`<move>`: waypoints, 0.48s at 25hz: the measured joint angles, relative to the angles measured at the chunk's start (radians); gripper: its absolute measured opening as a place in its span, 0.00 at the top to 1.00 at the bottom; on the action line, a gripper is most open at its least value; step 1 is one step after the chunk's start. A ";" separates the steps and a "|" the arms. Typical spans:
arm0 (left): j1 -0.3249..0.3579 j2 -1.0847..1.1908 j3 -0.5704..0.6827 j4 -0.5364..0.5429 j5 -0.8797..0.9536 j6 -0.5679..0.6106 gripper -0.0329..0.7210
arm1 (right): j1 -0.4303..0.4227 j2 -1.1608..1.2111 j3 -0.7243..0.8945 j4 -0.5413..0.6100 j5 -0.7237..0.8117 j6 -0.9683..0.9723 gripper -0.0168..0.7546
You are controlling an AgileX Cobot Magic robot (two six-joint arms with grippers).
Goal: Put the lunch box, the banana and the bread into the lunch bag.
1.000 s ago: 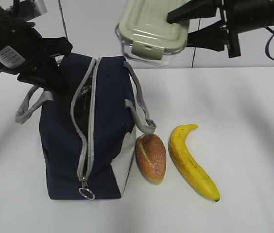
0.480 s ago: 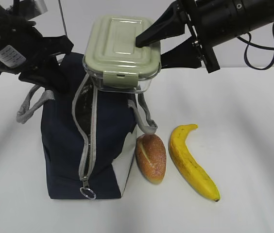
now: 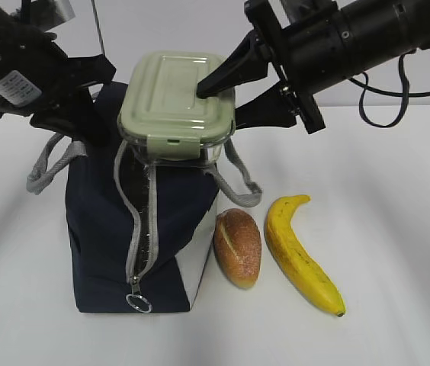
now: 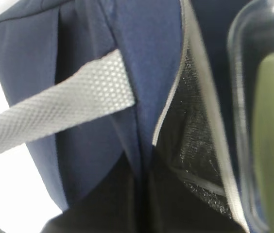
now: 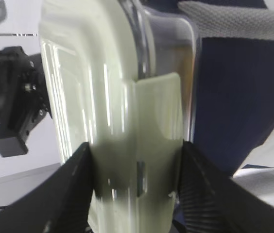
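The navy lunch bag [image 3: 101, 229] stands at the left with its zipper open and its foil lining [image 4: 190, 116] showing. My right gripper [image 3: 216, 107] is shut on the sage-green lunch box [image 3: 171, 97], one finger on the lid and one under the base. It holds the box tilted on the bag's open top; the right wrist view shows the box [image 5: 103, 97] between the fingers [image 5: 202, 189]. My left gripper [image 3: 78, 126] is shut on the bag's far-left top edge [image 4: 144, 165]. The bread [image 3: 237, 246] and the banana [image 3: 300, 255] lie on the table to the right of the bag.
The bag's grey handles hang out on both sides, the left handle [image 3: 47, 164] and the right handle [image 3: 242, 183]. The zipper's ring pull [image 3: 136, 303] hangs at the bag's near end. The white table [image 3: 383, 229] stretches to the right of the banana.
My right gripper has carried the lunch box left and down, from high behind the bag to the bag's open top. The right handle has swung outward. The left gripper has stayed put.
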 joint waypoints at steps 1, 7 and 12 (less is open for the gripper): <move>0.000 0.000 0.000 0.000 -0.001 0.000 0.96 | 0.011 0.010 0.000 0.000 0.000 0.002 0.50; 0.000 0.000 0.000 -0.004 -0.001 0.000 0.96 | 0.038 0.053 -0.004 -0.061 -0.030 0.043 0.50; 0.000 0.000 0.000 -0.009 -0.001 0.000 0.96 | 0.038 0.091 -0.027 -0.149 -0.058 0.082 0.50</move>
